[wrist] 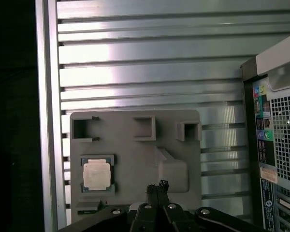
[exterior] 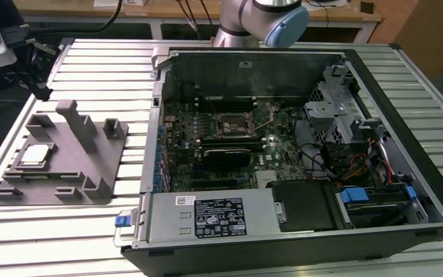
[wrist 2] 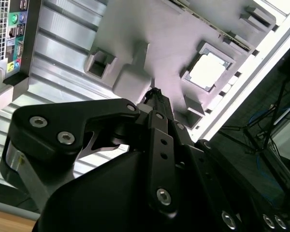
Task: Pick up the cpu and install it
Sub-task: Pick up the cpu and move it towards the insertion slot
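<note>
The cpu (exterior: 37, 154) is a small silver square with a thin dark green rim. It lies flat in a recess of the grey plastic fixture (exterior: 90, 173), at the exterior view's left. It also shows in both wrist views: cpu (wrist 2: 210, 71), cpu (wrist: 97, 175). My gripper (wrist: 157, 186) hangs high above the fixture (wrist: 135, 150), its black fingertips (wrist 2: 154, 93) pressed together with nothing between them. It is off to one side of the cpu, over the fixture's tall post (wrist 2: 131, 79). The open computer case (exterior: 283, 150) holds the motherboard, with its bare socket (exterior: 233, 124) near the middle.
The fixture has several upright posts (exterior: 75, 124). The case's rear panel with ports (wrist: 273, 145) stands close beside the fixture. The slatted metal table (exterior: 98, 69) ends just past the fixture's side away from the case. The arm's base (exterior: 260, 17) rises behind the case.
</note>
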{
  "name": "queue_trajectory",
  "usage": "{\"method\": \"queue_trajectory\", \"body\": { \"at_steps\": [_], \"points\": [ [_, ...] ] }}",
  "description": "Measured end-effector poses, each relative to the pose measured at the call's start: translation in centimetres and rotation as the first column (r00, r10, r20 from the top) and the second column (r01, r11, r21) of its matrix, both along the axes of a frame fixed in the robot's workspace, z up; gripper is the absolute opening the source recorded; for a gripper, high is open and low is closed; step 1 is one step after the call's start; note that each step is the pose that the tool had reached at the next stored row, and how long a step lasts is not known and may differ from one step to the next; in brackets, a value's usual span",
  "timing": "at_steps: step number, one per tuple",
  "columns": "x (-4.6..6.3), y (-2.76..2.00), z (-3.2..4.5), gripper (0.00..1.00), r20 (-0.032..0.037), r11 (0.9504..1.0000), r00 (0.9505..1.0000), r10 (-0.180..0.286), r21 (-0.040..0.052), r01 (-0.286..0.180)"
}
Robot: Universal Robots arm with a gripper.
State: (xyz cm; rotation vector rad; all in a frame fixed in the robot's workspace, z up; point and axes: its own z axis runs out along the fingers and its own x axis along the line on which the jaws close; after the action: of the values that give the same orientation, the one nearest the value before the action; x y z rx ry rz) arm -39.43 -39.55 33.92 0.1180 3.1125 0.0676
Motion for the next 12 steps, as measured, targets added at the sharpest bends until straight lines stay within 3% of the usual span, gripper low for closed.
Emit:
{"method": "queue_trajectory", "body": {
  "at_steps": [12],
  "points": [
    [-1.3, -0.03, -1.23, 0.11, 0.0000, 1.0000, 1.0000, 0.000, 0.0000, 0.000]
  ]
}}
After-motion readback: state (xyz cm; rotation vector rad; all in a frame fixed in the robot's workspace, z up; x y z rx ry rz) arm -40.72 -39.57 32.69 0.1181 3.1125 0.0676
